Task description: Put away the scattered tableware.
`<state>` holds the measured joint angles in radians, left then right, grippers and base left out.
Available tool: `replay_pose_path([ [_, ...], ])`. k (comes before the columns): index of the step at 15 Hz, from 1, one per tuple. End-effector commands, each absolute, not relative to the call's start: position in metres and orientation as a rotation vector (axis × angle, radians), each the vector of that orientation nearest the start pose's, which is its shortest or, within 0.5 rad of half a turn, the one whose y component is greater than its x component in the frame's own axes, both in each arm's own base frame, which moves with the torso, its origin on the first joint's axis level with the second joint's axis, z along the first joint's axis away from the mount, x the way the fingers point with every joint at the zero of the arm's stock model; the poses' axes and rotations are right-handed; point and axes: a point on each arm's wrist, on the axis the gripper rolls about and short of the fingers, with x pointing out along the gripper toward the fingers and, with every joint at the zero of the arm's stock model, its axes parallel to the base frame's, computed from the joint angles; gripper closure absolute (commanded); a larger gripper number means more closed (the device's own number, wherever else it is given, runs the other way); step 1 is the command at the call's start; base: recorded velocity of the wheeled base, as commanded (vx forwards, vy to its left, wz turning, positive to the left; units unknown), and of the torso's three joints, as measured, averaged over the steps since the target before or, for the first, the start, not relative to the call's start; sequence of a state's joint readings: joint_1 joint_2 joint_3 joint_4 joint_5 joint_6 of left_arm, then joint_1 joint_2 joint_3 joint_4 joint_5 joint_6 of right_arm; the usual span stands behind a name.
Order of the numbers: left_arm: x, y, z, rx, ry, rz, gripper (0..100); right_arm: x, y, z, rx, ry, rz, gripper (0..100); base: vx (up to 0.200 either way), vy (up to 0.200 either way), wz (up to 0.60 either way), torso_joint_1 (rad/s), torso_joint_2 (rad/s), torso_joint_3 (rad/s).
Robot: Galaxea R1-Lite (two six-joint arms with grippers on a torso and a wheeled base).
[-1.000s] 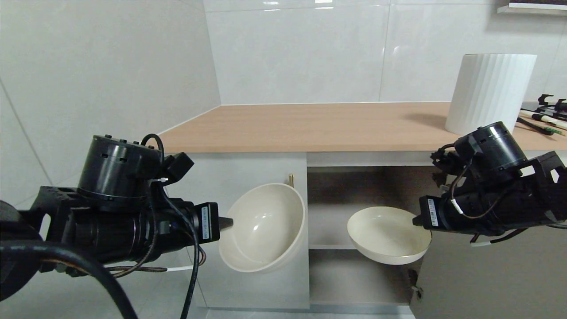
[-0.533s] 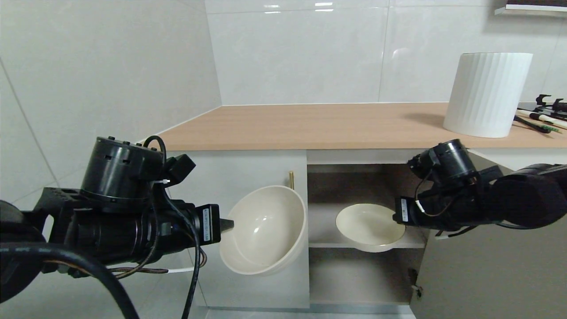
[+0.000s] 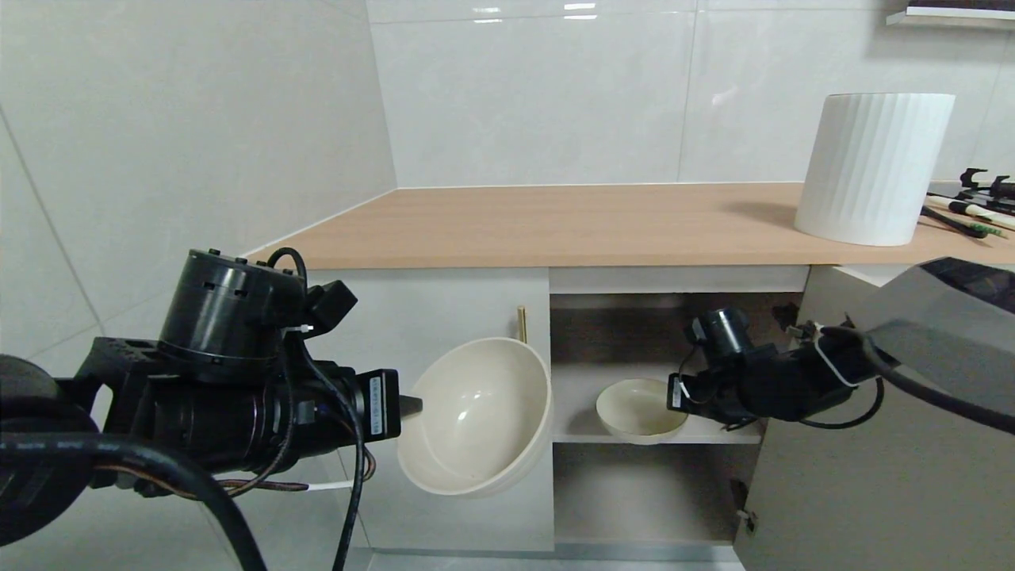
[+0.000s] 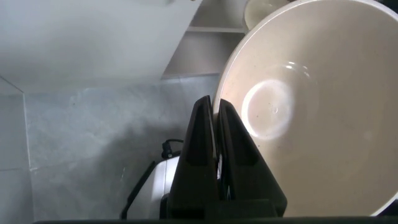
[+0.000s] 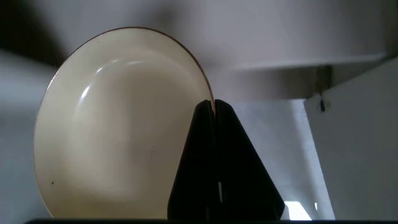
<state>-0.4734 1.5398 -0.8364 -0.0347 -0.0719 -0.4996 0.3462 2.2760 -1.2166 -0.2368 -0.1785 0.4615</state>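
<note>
My cabinet (image 3: 674,279) is open. My left claw (image 3: 412,404) pinches the big bowl (image 3: 476,412) by its rim before the cabinet's shut door (image 3: 444,309), clear of the opening, I judge. My right claw (image 3: 674,396) grips the small bowl (image 3: 641,408) by its rim inside the cabinet, at the shelf (image 3: 575,404), for setting down.

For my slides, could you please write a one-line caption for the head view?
Right gripper holds a small bowl at the open cabinet's shelf while left gripper grips a large bowl.

We log wooden countertop (image 3: 555,226), white ribbed container (image 3: 872,166) upright on it, utensils (image 3: 971,211) just beside, cabinet shelf (image 3: 575,404) below, cream dish (image 3: 641,408) at its front edge.
</note>
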Motion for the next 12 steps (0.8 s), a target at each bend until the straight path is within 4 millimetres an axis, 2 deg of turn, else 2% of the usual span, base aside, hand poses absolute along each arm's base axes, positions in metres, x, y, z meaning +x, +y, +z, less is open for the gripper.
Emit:
replay_pose_path([
  [1, 0.225, -0.117, 0.18, -0.334, 0.78, -0.345, 100, 0.417, 0.136, -0.002, 0.2, 0.831, -0.109, 100, 0.0, 0.0, 0.0, 0.0, 0.0, 0.0],
  [3, 0.225, -0.117, 0.18, -0.334, 0.78, -0.345, 100, 0.428, 0.135, -0.011, 0.189, 0.808, -0.155, 100, 0.0, 0.0, 0.0, 0.0, 0.0, 0.0],
  [9, 0.225, -0.117, 0.18, -0.334, 0.778, -0.344, 100, 0.45, 0.139, -0.022, 0.178, 0.826, -0.166, 100, 0.0, 0.0, 0.0, 0.0, 0.0, 0.0],
  [12, 0.225, -0.117, 0.18, -0.333, 0.78, -0.344, 100, 0.469, 0.132, -0.028, 0.186, 0.817, -0.196, 100, 0.0, 0.0, 0.0, 0.0, 0.0, 0.0],
])
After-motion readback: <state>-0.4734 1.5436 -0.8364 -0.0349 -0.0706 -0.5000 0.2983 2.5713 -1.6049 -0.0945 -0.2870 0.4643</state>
